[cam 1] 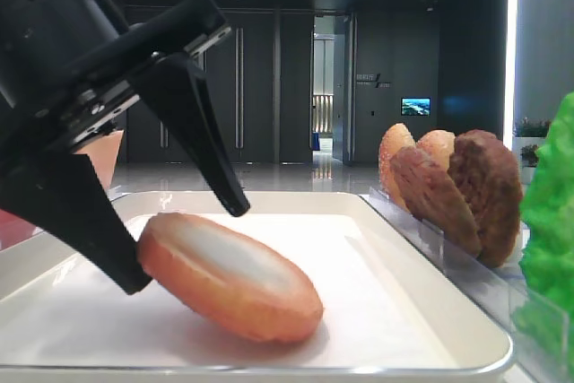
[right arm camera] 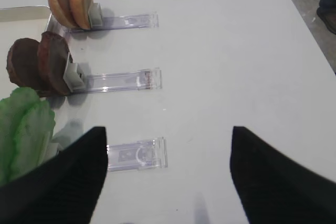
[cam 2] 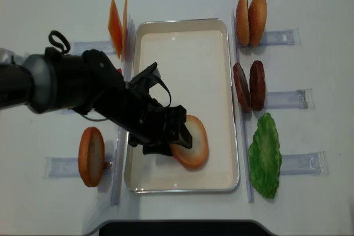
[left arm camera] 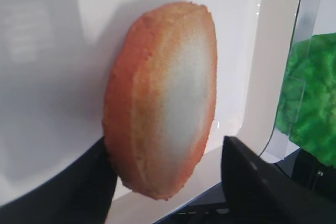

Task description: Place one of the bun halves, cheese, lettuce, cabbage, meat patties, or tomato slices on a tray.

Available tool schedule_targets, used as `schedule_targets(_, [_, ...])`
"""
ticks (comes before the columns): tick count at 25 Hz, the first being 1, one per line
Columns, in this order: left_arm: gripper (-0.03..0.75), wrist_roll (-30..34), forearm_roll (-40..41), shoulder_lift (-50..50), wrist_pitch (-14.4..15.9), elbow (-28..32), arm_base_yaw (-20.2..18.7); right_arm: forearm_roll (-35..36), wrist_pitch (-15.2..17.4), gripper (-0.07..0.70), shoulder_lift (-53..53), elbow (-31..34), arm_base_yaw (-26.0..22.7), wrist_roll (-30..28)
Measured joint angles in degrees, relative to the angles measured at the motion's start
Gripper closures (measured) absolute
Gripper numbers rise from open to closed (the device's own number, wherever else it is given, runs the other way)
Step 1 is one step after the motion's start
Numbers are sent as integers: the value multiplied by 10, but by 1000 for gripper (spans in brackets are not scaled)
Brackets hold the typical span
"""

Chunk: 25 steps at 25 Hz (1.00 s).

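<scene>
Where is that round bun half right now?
The bun half lies in the tray's near part in the overhead view, between the left gripper's open jaws.

One view sits low beside the tray (cam 1: 430,311); another looks straight down; both wrist cameras ride close.

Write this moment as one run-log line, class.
left gripper: open, jaws astride bun | round orange-brown bun half: tilted, lower edge on tray | cream-white rectangular tray: holds bun only | right gripper: open, empty
</scene>
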Motion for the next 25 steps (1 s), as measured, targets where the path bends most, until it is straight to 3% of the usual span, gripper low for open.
schedule_targets(10, [197,-103,109,-27,4,0,0,0,0,160,0,0,0,0])
schedule_targets(15, [197,-166,191,-52,35,-18,0,0,0,160,0,0,0,0])
schedule_targets(17, [197,-197,237,-62,65,-35,0,0,0,160,0,0,0,0])
schedule_targets(21, [197,-269,355,-86,160,-83,0,0,0,160,0,0,0,0])
schedule_targets(25, [197,-315,447,-103,284,-139,0,0,0,160,0,0,0,0])
